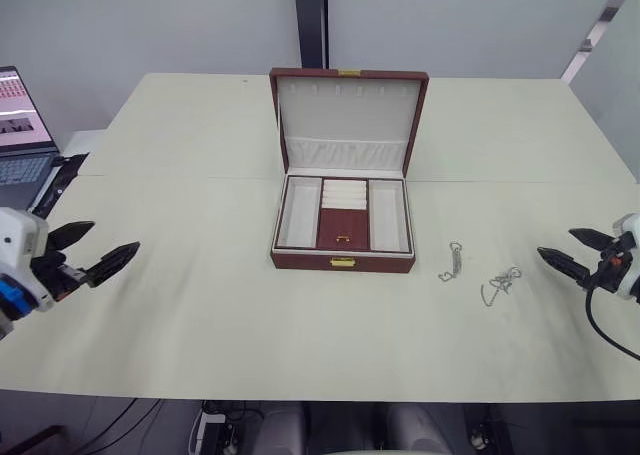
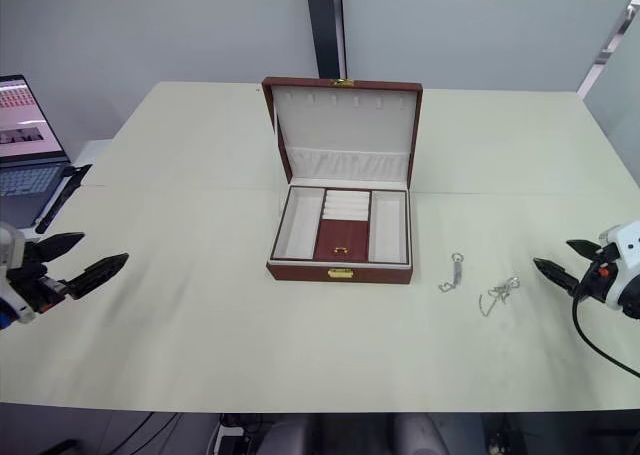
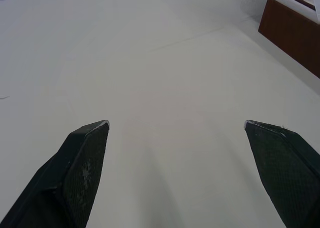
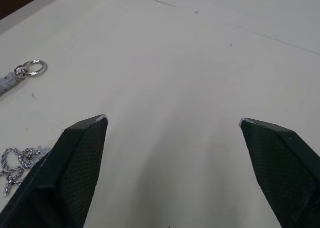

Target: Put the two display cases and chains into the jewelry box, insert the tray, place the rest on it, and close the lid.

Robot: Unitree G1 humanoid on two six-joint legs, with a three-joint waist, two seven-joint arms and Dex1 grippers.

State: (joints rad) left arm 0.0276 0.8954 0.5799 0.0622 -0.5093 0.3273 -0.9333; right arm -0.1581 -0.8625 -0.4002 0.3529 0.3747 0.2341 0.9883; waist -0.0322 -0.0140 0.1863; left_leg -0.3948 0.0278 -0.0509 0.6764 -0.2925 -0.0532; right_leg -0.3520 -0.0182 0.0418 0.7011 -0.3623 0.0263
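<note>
Hovering wide open, empty: left hand (image 1: 108,243), right hand (image 1: 568,248).

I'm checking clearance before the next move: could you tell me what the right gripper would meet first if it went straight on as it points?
Probably the bunched chain; the right gripper points toward it across bare table.

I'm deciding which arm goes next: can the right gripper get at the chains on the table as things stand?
Probably yes: the right gripper is open, and the chains lie on bare table between it and the jewelry box, nothing between.
</note>
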